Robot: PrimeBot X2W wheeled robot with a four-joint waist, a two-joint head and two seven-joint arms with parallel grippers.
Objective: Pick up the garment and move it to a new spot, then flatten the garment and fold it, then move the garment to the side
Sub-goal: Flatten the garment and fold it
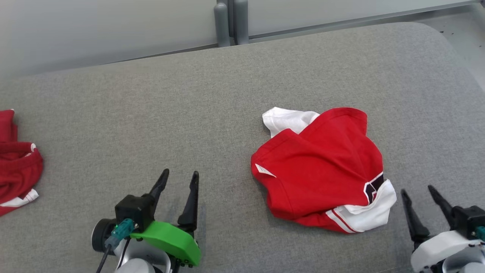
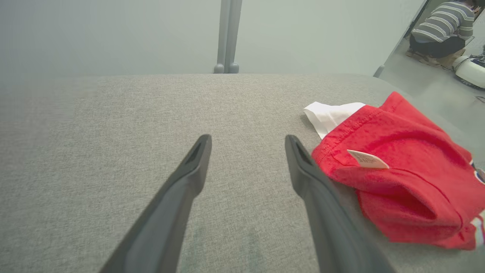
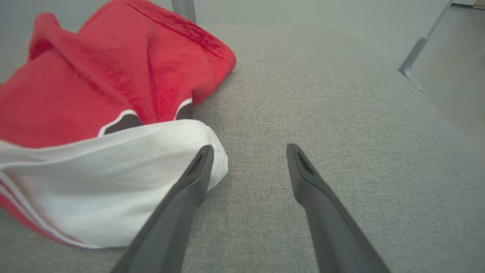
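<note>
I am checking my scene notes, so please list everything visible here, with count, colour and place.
garment: one, red and white, crumpled right of centre on the cushion
second garment: one, red, white trim, cushion's left edge
cushion: one, grey, under both garments
posts: two, grey, behind the far edge
person: one, striped top, crouching on the floor beyond
left pincer: one, dark, open, lower left
right pincer: one, dark, open, beside the garment's white part

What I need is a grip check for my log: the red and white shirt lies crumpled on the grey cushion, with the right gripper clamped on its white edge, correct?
No. The right gripper is open, not clamped: the right wrist view shows bare cushion between its fingers, the white edge beside one. The shirt does lie crumpled there.
</note>
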